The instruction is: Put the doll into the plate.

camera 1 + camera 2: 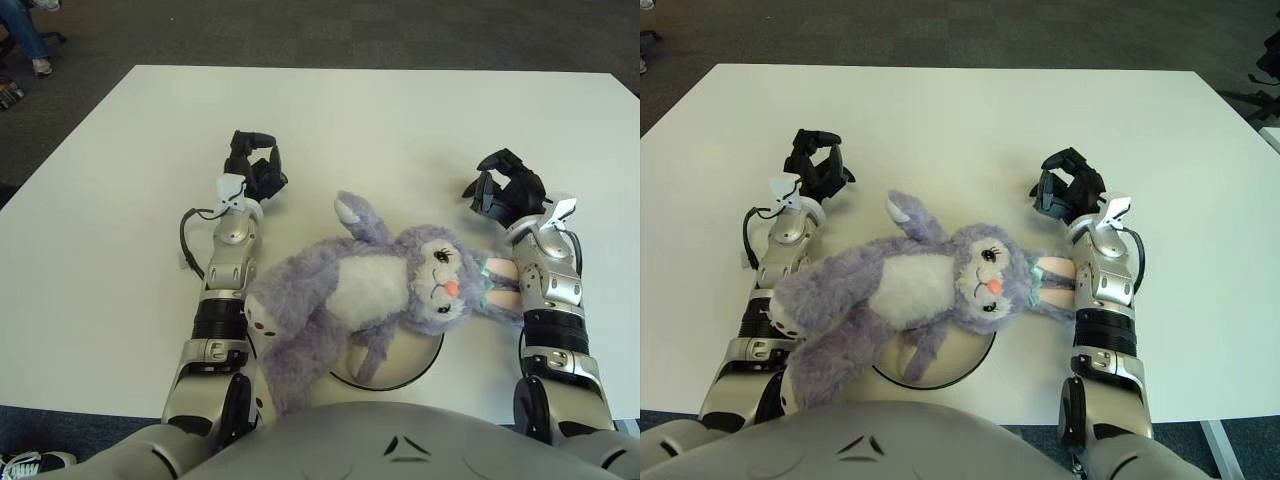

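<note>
Fingers first: the right robot hand point(505, 185) sits out over the white bench point(400, 120), its black fingers point(483, 190) curled loosely inward and holding nothing, well forward of the plush toy's head. Its silver forearm runs back toward the robot's body, and the toy's pink-lined ear presses right up against that forearm. Over on the other side, the left robot hand point(252, 165) shows beside the toy's raised paw, to the left of it, black fingers likewise curled and empty, a white tag and a black cable visible at the wrist. Between the two arms lies the fluffy purple rabbit doll with the white belly point(350, 295), sprawled on its back, face up with a pink nose showing, head toward the right arm and legs trailing toward the left forearm. Its middle and head cover the round pale plate with the dark rim point(420, 370), of which only the near edge peeks out beneath the doll. One leg hangs past the plate's edge on the left, touching the left arm. Dark carpet surrounds the bench.
</note>
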Robot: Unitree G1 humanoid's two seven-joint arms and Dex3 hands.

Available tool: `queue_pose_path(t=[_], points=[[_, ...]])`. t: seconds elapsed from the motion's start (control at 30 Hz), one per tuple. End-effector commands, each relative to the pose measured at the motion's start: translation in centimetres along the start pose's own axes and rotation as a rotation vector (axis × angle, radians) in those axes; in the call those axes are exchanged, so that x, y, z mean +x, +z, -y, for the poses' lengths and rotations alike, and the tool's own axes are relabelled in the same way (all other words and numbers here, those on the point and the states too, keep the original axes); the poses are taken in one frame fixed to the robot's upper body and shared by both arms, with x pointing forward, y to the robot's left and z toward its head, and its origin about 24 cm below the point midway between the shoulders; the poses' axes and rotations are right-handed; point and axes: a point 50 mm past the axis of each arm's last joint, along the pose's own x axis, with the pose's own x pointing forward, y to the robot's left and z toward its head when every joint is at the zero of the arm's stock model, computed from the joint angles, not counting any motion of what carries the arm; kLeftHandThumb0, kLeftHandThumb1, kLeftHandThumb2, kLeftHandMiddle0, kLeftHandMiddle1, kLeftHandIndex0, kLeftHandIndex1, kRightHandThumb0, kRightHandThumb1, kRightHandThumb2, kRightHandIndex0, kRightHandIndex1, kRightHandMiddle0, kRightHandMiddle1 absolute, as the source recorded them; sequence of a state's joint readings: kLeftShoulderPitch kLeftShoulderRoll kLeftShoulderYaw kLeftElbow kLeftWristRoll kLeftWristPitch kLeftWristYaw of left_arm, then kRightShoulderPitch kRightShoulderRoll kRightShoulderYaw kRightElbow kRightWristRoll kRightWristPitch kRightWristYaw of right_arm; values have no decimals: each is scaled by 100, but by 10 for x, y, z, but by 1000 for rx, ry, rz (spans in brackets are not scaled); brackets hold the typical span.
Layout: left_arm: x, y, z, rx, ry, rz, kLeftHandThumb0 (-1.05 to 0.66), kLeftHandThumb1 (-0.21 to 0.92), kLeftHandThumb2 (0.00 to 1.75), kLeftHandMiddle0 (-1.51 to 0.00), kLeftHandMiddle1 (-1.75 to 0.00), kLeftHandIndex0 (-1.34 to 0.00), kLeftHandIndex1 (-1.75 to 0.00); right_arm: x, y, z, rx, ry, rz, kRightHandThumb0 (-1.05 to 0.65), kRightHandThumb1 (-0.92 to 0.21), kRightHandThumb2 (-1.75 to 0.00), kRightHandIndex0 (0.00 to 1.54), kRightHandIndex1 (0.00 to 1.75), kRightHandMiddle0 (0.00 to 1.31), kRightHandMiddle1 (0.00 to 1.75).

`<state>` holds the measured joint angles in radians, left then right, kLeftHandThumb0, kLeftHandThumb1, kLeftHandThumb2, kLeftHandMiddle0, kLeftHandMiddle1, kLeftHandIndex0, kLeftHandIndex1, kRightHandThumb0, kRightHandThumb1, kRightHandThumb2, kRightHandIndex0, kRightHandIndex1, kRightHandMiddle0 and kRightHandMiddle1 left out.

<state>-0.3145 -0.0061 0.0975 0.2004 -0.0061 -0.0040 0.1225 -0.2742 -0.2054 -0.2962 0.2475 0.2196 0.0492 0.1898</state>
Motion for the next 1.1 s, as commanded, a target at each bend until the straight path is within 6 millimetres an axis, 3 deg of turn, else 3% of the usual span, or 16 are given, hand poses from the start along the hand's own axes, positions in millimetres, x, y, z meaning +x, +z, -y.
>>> queue_pose_path(t=[0.0,0.53,1.07], points=[[4,2,0,6,-20,3,-38,69,83,-89,-174,-33,-175,-1,-4,-1,12,-8,5,-1,-17,-149,75,172,46,175],[8,-4,-2,-5,-63,-26,-38,70,83,-99,-175,-33,-175,3,-9,-3,67,0,18,-1,12,-171,96,147,80,175],[10,-6,-2,6,-80,-36,-38,69,83,-98,-175,-33,-175,3,-9,-1,91,-14,20,0,11,-175,97,160,71,175]])
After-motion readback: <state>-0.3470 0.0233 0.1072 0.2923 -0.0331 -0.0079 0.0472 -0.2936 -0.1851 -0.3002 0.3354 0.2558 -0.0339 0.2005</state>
